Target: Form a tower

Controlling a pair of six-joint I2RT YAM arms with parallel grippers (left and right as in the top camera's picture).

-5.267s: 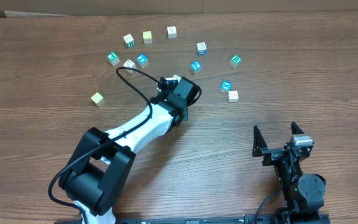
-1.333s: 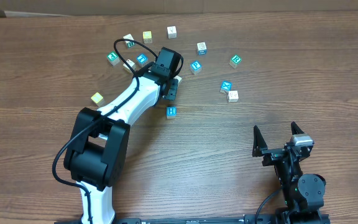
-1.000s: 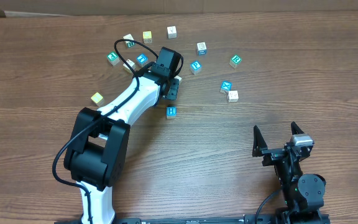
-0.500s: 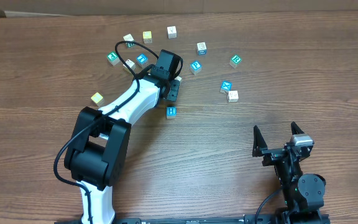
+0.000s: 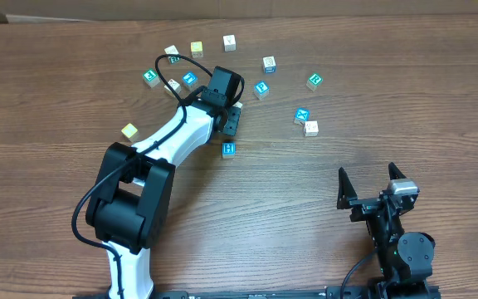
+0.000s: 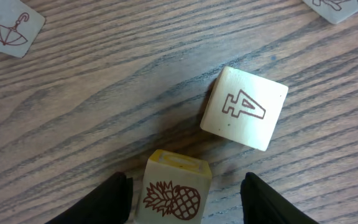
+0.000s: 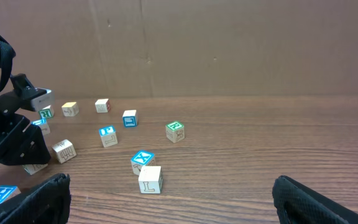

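The left wrist view is showing the left gripper (image 6: 188, 194) released, fingers (image 6: 118, 198) flanking a pineapple cube (image 6: 174, 198) without touching, a "4" cube (image 6: 244, 109) just beside it. Overhead, the arm (image 5: 181, 137) is hiding the pineapple cube. Well apart, the right gripper (image 5: 368, 172) is gaping empty. The other cubes (image 5: 262, 87) are lying singly, except a blue one and a white one together.

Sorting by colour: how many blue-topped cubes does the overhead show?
4 blue-topped cubes: one left of the left gripper, one right of it, one nearer the base, one far right. The arm may hide more.
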